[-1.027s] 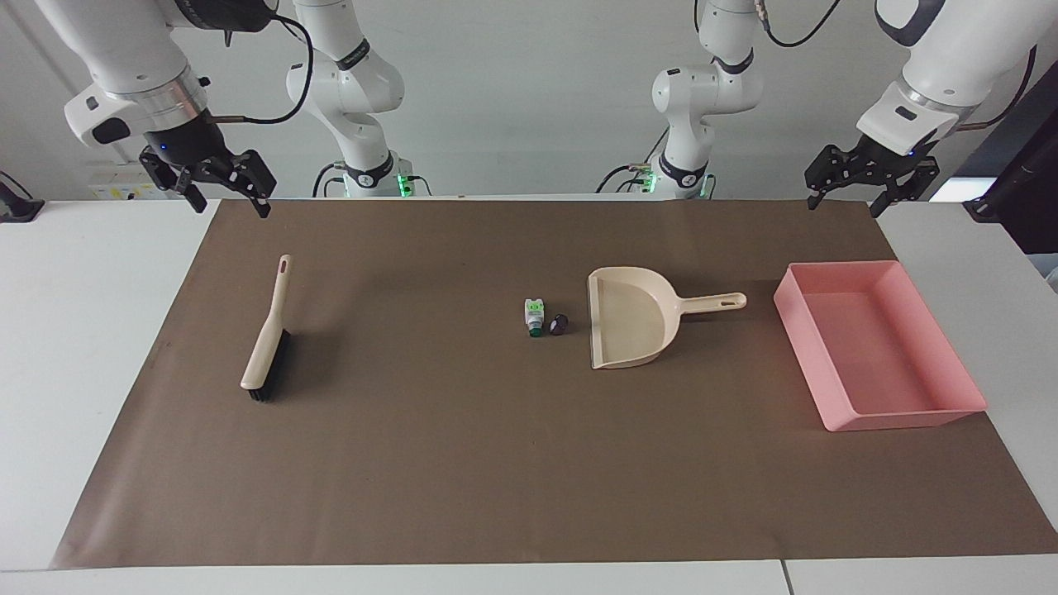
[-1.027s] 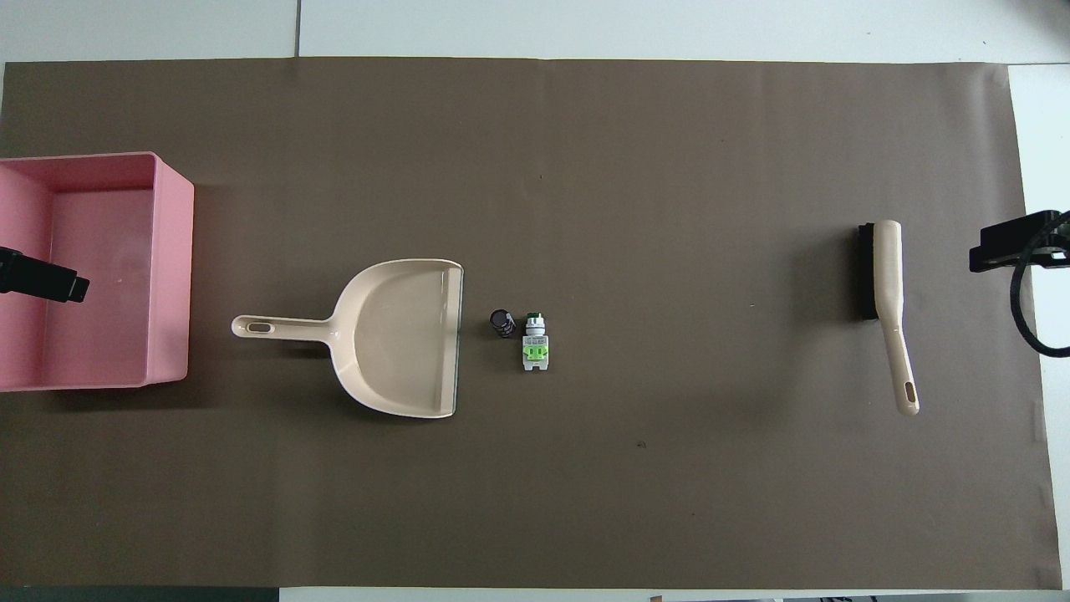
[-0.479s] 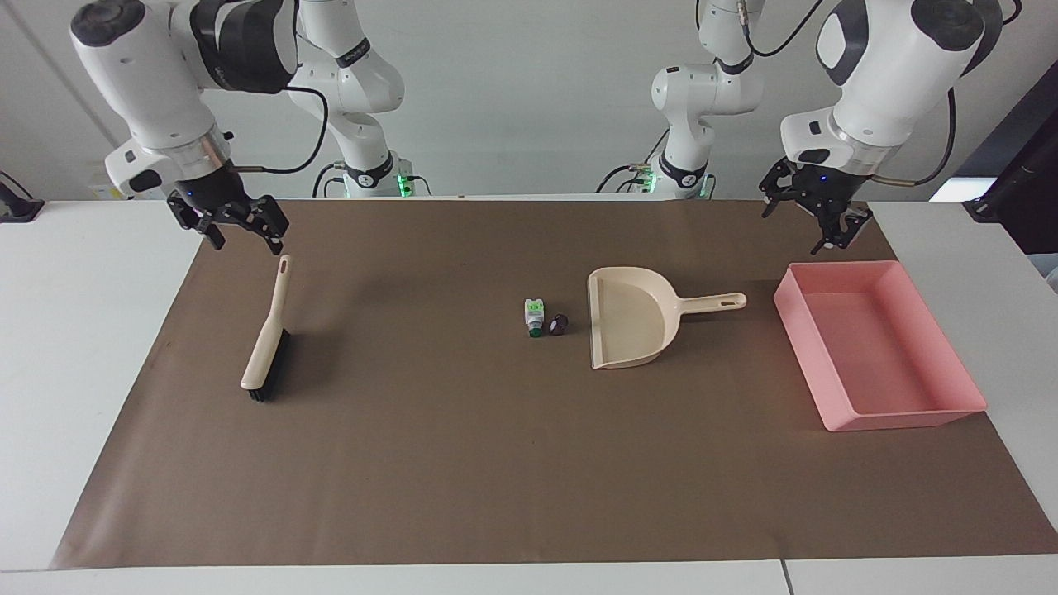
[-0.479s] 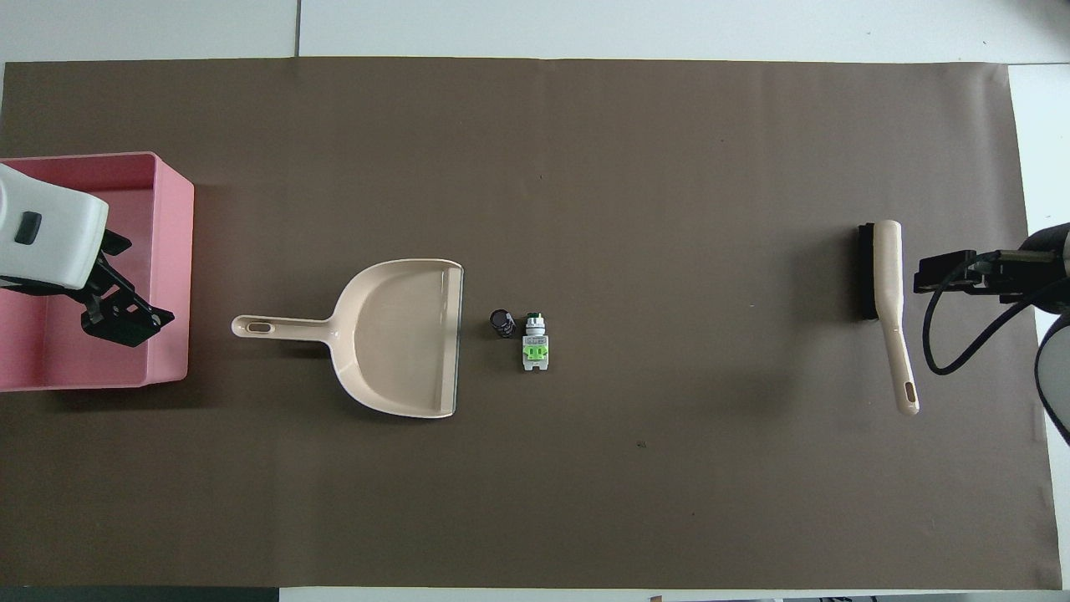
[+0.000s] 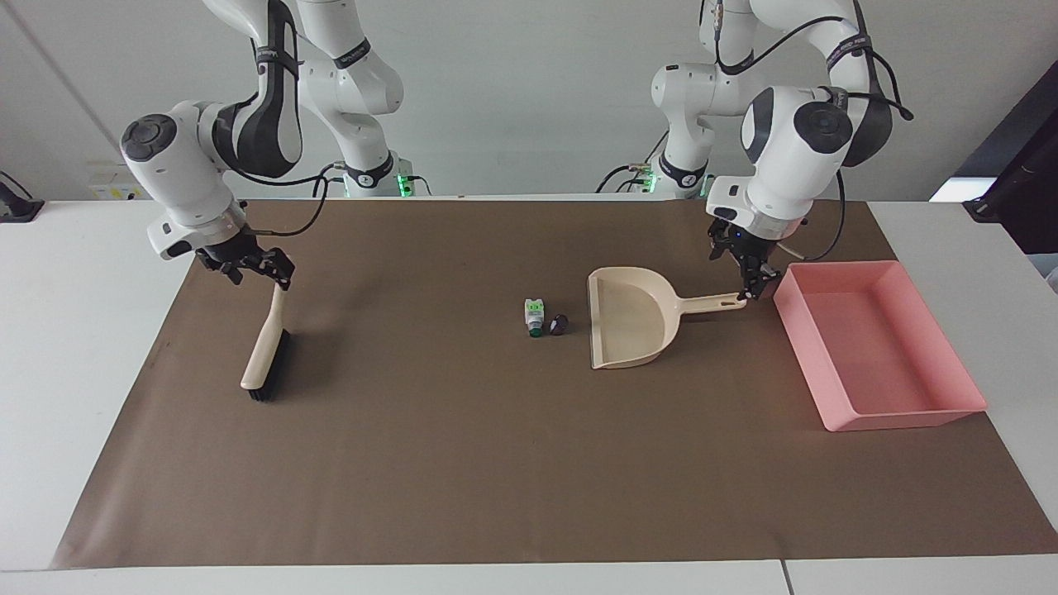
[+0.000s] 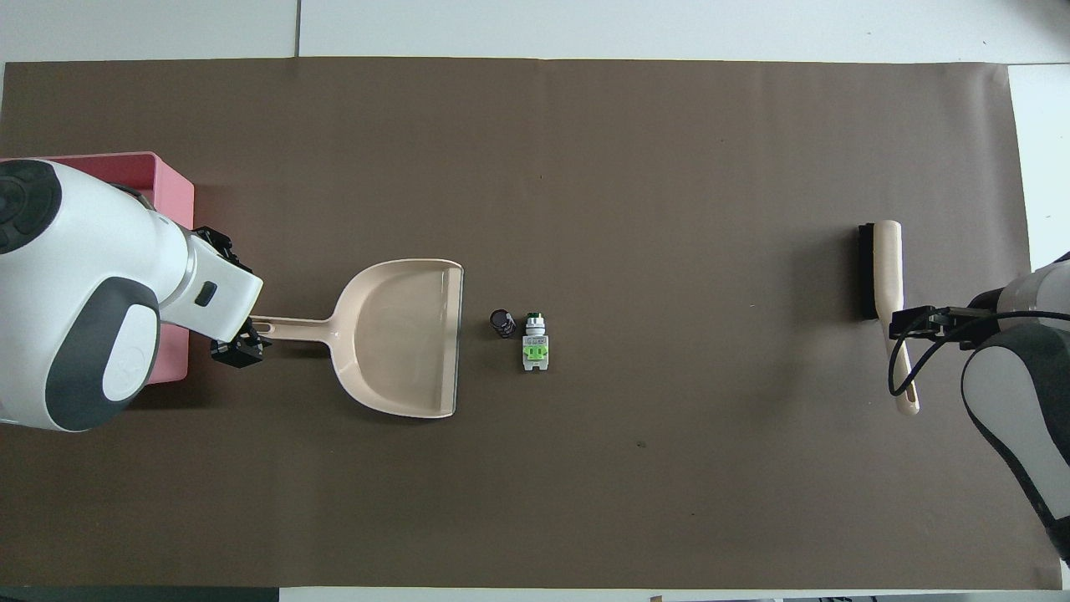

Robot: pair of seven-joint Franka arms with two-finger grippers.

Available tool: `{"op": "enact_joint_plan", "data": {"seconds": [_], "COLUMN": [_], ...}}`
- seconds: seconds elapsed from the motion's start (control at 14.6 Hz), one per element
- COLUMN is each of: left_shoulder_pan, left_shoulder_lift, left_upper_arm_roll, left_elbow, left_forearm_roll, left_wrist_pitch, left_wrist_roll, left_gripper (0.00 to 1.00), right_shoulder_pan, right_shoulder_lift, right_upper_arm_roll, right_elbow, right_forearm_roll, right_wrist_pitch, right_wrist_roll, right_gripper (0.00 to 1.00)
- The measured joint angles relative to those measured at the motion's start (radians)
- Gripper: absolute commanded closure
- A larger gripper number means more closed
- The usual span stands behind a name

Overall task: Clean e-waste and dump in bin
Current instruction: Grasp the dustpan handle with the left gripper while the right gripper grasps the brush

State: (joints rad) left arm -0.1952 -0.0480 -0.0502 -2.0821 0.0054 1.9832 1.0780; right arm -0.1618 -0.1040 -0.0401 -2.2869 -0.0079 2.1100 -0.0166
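My left gripper [image 5: 754, 281], open wide, hangs over the dustpan [image 5: 632, 318] handle's end, whose long axis runs toward the e-waste [image 5: 535, 316].

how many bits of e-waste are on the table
2: a white-and-green piece and a black piece, side by side beside the dustpan's open mouth, toward the right arm's end. None looks hidden.

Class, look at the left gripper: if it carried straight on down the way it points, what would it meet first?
Most likely the outer end of the dustpan handle: the left gripper points down right over it, open, beside the bin. Contact is unclear.
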Motion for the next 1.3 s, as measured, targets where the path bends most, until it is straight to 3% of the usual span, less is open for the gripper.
{"op": "enact_joint_plan", "data": {"seconds": [0.21,0.41,0.62,1.3], "left_shoulder_pan": [-0.015,-0.038,-0.042,-0.032], "left_shoulder_lift": [0.012,0.022,0.023,0.028], "left_upper_arm_roll": [-0.001,-0.002,0.000,0.008], "left_elbow": [-0.136,-0.196,-0.206,-0.194], "left_forearm_roll": [0.001,0.002,0.002,-0.022], "left_wrist_pitch": [0.183,0.222,0.219,0.221], "left_wrist_roll": [0.035,0.217,0.361,0.363], "left_gripper": [0.08,0.04,0.03,0.02], "right_shoulder_pan": [-0.004,-0.021,-0.022,-0.022], "right_shoulder_lift": [0.025,0.044,0.046,0.045], "right_upper_arm_roll": [0.000,0.000,0.001,0.004], "right_elbow": [-0.021,-0.031,-0.046,-0.067], "right_forearm_roll": [0.000,0.001,0.005,0.023], "right_wrist_pitch": [0.015,0.019,0.020,0.030], "right_wrist_roll": [-0.035,-0.072,-0.073,-0.073], "right_gripper": [0.01,0.02,0.04,0.18]}}
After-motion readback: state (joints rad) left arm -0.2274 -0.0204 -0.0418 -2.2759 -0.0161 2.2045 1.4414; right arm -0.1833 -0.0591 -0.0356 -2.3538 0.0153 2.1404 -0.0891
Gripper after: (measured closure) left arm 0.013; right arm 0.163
